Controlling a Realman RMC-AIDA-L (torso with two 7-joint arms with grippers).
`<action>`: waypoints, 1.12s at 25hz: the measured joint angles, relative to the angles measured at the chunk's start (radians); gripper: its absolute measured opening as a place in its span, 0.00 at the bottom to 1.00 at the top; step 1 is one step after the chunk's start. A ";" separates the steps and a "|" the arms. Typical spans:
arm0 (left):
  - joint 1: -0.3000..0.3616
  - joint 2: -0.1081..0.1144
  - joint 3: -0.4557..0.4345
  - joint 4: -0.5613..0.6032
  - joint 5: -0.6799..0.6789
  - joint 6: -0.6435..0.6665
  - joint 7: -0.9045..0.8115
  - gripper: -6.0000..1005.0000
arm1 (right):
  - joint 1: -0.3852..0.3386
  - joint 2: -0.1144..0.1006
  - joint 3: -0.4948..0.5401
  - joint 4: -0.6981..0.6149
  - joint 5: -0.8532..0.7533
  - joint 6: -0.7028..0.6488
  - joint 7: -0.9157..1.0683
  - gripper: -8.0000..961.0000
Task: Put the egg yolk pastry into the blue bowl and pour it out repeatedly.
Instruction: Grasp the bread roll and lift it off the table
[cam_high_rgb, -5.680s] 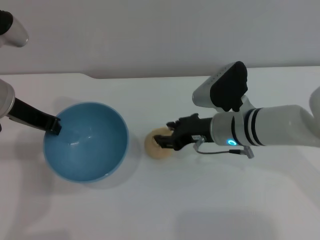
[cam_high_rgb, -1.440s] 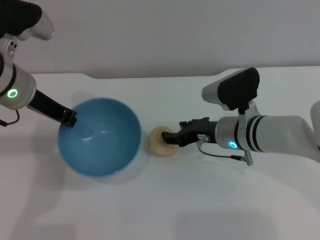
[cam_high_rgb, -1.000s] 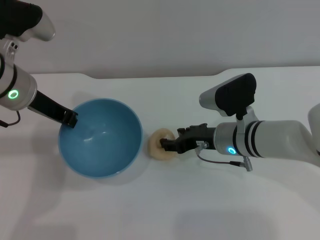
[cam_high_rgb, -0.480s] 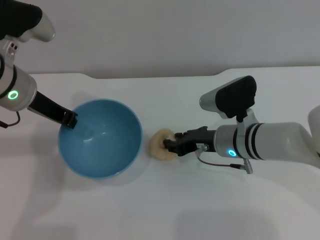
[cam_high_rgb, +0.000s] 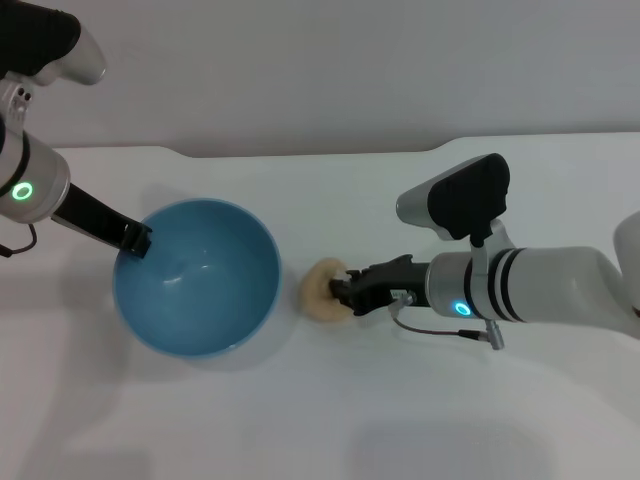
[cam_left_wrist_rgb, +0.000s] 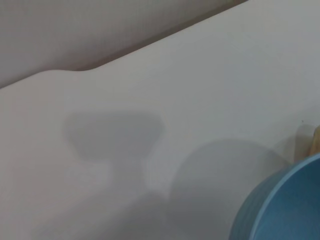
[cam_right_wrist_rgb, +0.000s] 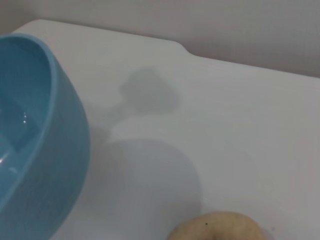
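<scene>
- On the white tabletop (cam_high_rgb: 330, 400), just to the right of the blue bowl, lies the egg yolk pastry (cam_high_rgb: 321, 290), a small pale tan bun resting flat on the surface and not inside the bowl.
- The right gripper (cam_high_rgb: 342, 291) reaches in from the right, low over the tabletop, and its dark jaws are at the pastry's right side, touching it; they are still closing around that edge, though the contact is small in the head view.
- In the right wrist view only the top of the pastry (cam_right_wrist_rgb: 217, 227) shows at the frame's edge, with the bowl's outer wall (cam_right_wrist_rgb: 55, 165) near it; that arm's own fingers are not visible there.
- The blue bowl (cam_high_rgb: 196, 276) stands upright, a narrow strip of bare tabletop between its rim and the pastry; its glossy inside holds nothing.
- The left gripper (cam_high_rgb: 137, 238) comes in from the upper left and sits at the bowl's left rim, its dark jaws clamped over the rim edge.
- The left wrist view shows a slice of the bowl's rim (cam_left_wrist_rgb: 280, 210) and bare tabletop with soft shadows.
- A pale wall runs behind the tabletop's far edge.
</scene>
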 joint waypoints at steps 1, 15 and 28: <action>0.000 0.000 0.000 0.000 0.000 0.000 0.001 0.02 | -0.005 0.000 0.000 -0.009 -0.001 0.000 -0.004 0.22; 0.000 0.002 -0.003 0.000 0.000 0.000 0.006 0.02 | -0.036 -0.014 0.029 -0.029 -0.007 -0.060 -0.012 0.10; -0.006 0.002 0.001 0.002 0.001 0.000 0.004 0.02 | -0.122 -0.106 0.270 -0.048 -0.089 -0.357 -0.014 0.02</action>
